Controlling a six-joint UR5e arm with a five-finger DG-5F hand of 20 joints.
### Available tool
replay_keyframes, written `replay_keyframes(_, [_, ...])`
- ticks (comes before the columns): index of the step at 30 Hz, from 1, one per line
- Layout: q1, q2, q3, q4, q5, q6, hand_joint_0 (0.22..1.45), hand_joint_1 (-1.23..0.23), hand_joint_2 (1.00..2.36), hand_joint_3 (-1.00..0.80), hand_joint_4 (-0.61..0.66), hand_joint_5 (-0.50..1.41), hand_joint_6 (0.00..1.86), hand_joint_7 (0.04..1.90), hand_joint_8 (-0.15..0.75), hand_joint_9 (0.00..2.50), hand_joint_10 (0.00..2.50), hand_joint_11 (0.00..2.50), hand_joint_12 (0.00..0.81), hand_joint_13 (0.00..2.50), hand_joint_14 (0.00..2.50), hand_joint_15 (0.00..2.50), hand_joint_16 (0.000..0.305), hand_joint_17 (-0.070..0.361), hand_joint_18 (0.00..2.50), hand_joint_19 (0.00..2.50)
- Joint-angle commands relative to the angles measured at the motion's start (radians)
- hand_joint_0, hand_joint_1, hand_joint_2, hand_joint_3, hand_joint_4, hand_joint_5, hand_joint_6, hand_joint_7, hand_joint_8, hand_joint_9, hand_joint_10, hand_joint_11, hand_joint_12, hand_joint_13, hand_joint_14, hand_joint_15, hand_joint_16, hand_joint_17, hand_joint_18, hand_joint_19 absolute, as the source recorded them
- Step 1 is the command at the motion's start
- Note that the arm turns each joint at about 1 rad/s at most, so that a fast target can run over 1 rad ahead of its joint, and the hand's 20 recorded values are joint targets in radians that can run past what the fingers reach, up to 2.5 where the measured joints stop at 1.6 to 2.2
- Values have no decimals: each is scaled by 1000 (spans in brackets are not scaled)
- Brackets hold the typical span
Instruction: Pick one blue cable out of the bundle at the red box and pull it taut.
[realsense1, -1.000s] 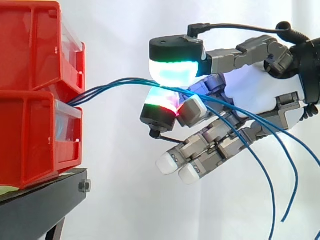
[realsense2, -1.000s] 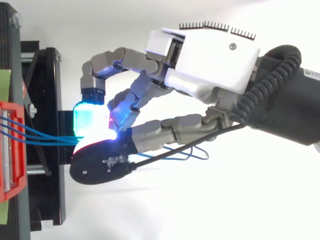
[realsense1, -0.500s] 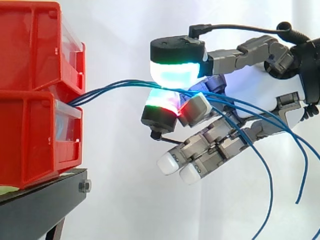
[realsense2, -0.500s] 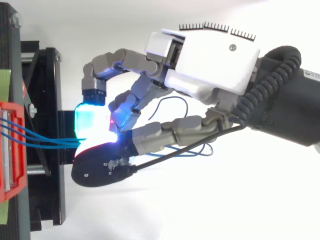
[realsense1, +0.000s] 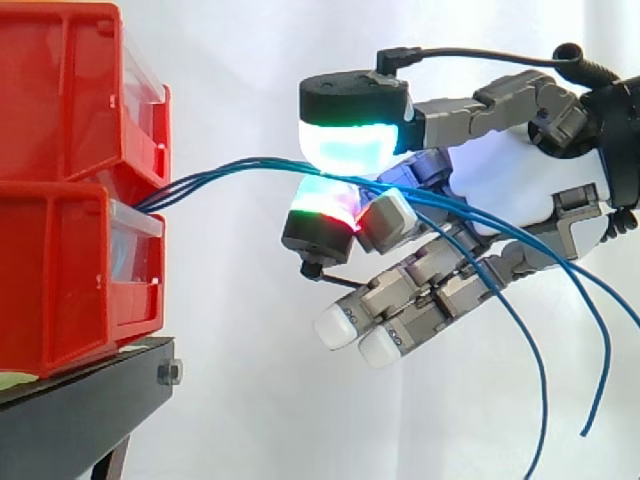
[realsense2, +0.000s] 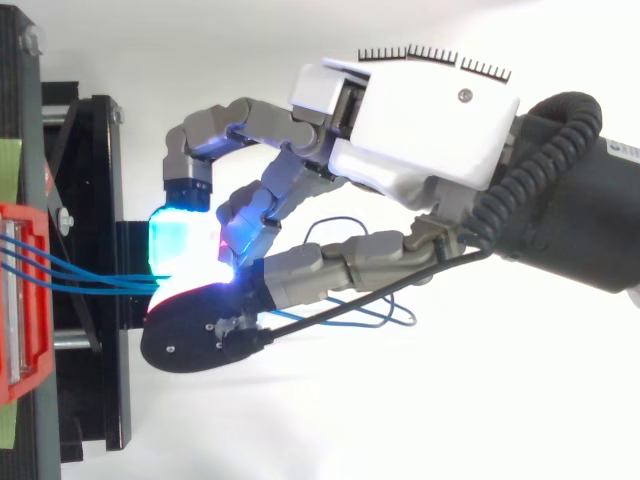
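The blue cables (realsense1: 230, 172) leave the front of the stacked red bins (realsense1: 60, 270) at the seam between the upper and lower bin, over the right edge of the black stand (realsense1: 80, 410). They run in a shallow arc to the hand (realsense1: 520, 190). Two glowing pads (realsense1: 350, 145) pinch them from above and below. How many strands are caught cannot be told. Since half a second ago the hand has held its place, while the loose tails behind the palm have swung.

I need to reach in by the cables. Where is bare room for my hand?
Free: under the blue cables, between the red bins and the hand. Crowded: beneath the hand, where loose cable ends hang.
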Motion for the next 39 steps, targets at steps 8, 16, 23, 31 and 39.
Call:
replay_keyframes(8, [1,0,0,-1,1,0,674,-878,1020,-212,195,-184,910,1465,298,996,21,1112,424,691,10,302,60,136,612,258])
replay_keyframes(16, [-1,0,0,-1,0,0,729,-882,1016,-289,199,-202,920,1460,302,964,19,1122,424,690,9,289,60,134,625,233])
replay_keyframes(23, [1,0,0,-4,0,0,685,-840,1011,-368,259,-188,910,1466,293,1003,19,1146,417,684,9,292,59,133,625,252])
replay_keyframes(31, [1,2,0,-4,0,0,602,-759,1007,-413,270,-121,865,1505,243,1178,22,1058,414,741,10,307,59,133,641,307])
replay_keyframes(39, [1,0,-1,-4,0,0,590,-740,1012,-357,215,-85,836,1493,222,1293,23,1084,412,795,11,329,58,131,663,318])
